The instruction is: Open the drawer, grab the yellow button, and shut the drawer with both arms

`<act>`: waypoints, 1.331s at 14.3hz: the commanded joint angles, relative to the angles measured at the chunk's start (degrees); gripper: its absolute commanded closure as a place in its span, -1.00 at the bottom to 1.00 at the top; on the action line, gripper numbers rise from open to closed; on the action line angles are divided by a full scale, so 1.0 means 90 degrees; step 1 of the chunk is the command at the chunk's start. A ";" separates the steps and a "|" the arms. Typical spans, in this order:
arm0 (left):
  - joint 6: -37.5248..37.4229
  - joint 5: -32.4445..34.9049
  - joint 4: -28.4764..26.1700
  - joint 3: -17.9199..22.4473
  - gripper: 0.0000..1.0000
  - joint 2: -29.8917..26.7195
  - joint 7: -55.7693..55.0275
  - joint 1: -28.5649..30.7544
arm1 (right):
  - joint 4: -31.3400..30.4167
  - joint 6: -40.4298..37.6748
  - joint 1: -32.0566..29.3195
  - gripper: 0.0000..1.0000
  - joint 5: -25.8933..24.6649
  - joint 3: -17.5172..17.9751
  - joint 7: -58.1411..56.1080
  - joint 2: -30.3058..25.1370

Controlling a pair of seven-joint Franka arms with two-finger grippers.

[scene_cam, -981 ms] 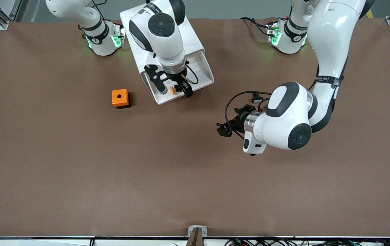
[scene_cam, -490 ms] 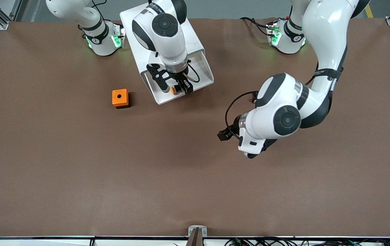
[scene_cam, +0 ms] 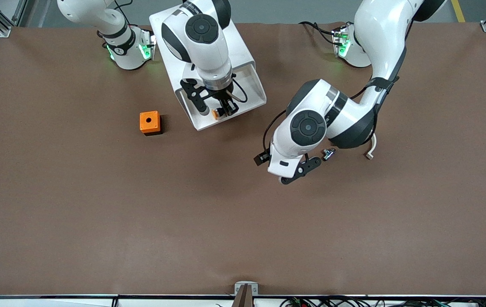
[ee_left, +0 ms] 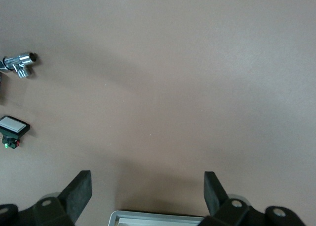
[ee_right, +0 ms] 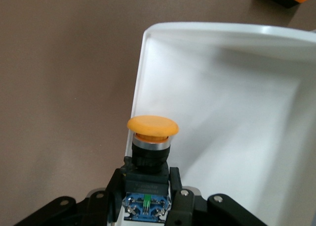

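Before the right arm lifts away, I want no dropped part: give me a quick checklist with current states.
1. Right gripper shut on the button: ok.
2. Button clear of the drawer rim: cannot tell.
3. Drawer pulled open: ok.
4. Left gripper open, ready to push: ok.
5. Left gripper at the drawer front: not ok, it is over bare table.
6. Orange cube out of the way: ok.
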 commanded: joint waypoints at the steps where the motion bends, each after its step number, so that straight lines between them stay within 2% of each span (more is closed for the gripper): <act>1: 0.0196 0.0139 -0.0661 0.0025 -1.00 -0.0493 -0.0082 -0.0094 | 0.0202 -0.0317 -0.0239 1.00 0.0138 -0.0011 -0.0457 -0.0217; 6: 0.0461 0.0178 -0.1179 0.0025 -1.00 -0.0699 -0.0189 -0.0260 | 0.0408 -0.0844 -0.1243 1.00 0.0713 -0.0030 -0.2163 -0.0636; 8: 0.0461 0.0178 -0.1296 0.0025 -1.00 -0.0748 -0.0355 -0.0397 | 0.0728 -0.1281 -0.1790 1.00 0.0801 -0.0030 -0.3033 -0.0647; 10: 0.0461 0.0178 -0.1336 0.0015 -1.00 -0.0767 -0.0365 -0.0533 | 0.1080 -0.1732 -0.2444 1.00 0.1162 -0.0050 -0.4077 -0.0608; 13: 0.0451 0.0169 -0.1326 0.0015 -1.00 -0.0816 -0.0453 -0.0748 | 0.1160 -0.1967 -0.3138 1.00 0.1173 -0.0050 -0.5454 -0.0598; 16: 0.0451 0.0178 -0.1336 -0.0092 -1.00 -0.0816 -0.0463 -0.0856 | 0.1170 -0.2056 -0.3548 1.00 0.1076 -0.0059 -0.6530 -0.0559; 19: 0.0451 0.0110 -0.1326 -0.0239 -1.00 -0.0787 -0.0473 -0.0914 | 0.1160 -0.2065 -0.3891 1.00 0.0647 -0.0059 -0.7526 -0.0393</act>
